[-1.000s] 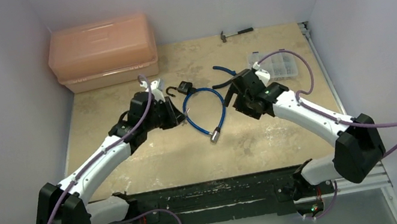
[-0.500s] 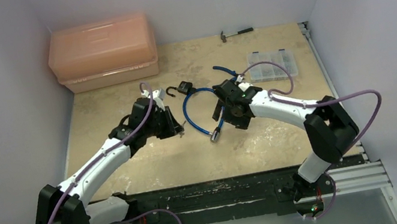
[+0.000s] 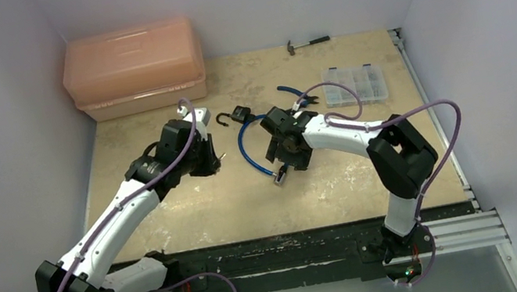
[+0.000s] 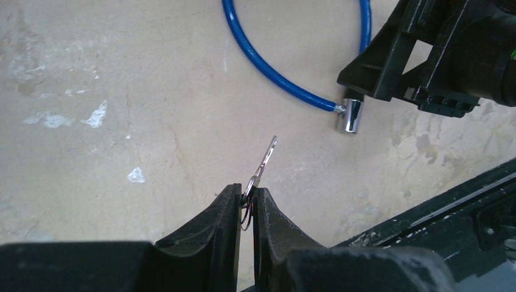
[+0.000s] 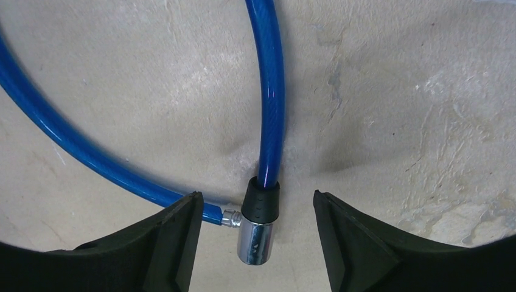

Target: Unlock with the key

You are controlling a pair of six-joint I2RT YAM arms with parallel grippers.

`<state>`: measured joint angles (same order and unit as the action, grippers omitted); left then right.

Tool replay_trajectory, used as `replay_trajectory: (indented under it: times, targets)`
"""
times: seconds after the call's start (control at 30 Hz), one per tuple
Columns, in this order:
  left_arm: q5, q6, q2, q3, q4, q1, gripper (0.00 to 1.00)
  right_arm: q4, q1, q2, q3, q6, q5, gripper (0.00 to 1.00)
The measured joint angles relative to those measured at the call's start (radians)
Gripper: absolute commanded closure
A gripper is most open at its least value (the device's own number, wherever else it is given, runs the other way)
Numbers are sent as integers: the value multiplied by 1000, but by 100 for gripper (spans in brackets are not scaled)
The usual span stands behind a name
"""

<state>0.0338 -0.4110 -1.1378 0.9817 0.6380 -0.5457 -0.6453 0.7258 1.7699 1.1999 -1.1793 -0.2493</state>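
Observation:
My left gripper is shut on the key. Its head and ring are pinched between the fingers and the silver blade sticks out above the table. In the top view this gripper is left of the blue cable. My right gripper is open, straddling the cable's chrome lock cylinder with its black collar, touching neither side. That cylinder also shows in the left wrist view. The small black padlock lies at the cable's far end.
An orange toolbox stands at the back left. A hammer and a clear parts box lie at the back right. The black base rail runs along the table's near edge.
My right arm has swung left and down, bringing its open gripper over the cable's chrome end. My left gripper has drawn back a little to the left with the key.

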Motion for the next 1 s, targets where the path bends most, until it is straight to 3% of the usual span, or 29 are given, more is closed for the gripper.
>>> replay_trajectory:
  times: [0.27,0.57,0.73,0.9,1.0]
  targets:
    - [-77,30,66,-127,-34,0,100,-44,9,45,28,-16,0,39]
    - [-88,37,65,-144,-59,0,100,-52,14,100,50,-25,1,49]
    - [-87,37,66,-145,-68,0,100,-64,14,109,64,-31,1,65]
    - [-87,37,71,-146,-74,0,100,-68,14,109,70,-35,1,100]
    - [-87,37,71,-146,-75,0,100,-72,14,109,74,-34,6,100]
